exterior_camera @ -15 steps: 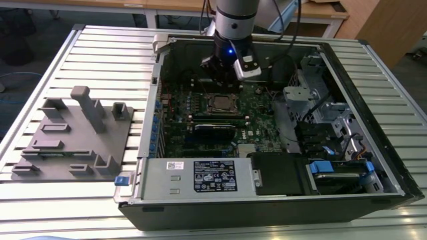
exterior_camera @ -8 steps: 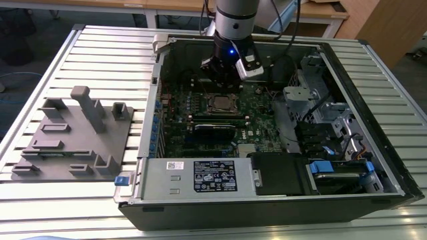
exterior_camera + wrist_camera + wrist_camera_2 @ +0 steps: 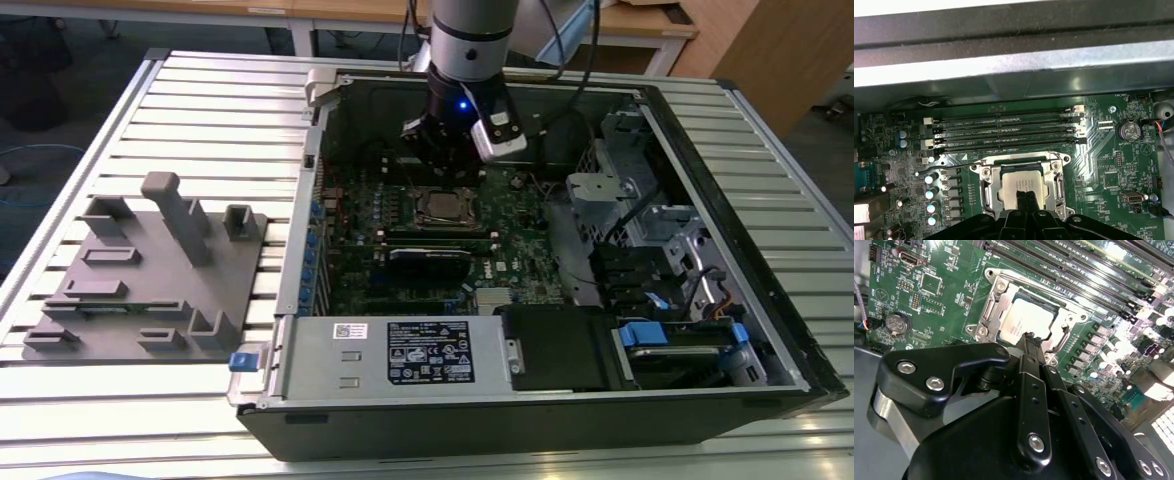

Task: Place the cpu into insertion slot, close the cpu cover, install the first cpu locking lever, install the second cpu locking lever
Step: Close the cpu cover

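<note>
cpu (image 3: 1026, 322) in insertion slot (image 3: 988, 315), fingers (image 3: 1029, 347) closed above

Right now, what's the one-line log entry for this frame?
cpu in insertion slot | cpu cover down around it | gripper shut, low over cpu | thin lever rod beside socket

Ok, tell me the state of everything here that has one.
Thin silvery square cpu cover: down, lying flat.
Small silver-grey square cpu: flat, showing through the cover's window.
Black gripper fingers: shut, tips by the cpu's edge.
Black computer case: open, side panel off.
</note>
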`<action>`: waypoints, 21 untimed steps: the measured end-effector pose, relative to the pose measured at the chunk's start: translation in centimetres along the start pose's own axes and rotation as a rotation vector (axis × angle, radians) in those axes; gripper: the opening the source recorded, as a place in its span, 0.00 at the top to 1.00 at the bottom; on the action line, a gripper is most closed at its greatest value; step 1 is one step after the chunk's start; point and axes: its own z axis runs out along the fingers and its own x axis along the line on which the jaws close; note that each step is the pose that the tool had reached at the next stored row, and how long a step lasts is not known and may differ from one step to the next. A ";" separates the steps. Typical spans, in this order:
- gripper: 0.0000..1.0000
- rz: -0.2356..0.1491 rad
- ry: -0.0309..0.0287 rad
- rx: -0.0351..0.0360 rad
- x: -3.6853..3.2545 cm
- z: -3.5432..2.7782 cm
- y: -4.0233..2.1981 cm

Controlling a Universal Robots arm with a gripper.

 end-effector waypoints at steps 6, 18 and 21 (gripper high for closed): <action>0.90 -0.003 0.0000 -0.0007 0.01 0.69 -0.01; 0.90 -0.013 0.0003 -0.0007 0.04 1.10 -0.03; 0.90 -0.016 0.0004 -0.0008 0.06 1.32 -0.03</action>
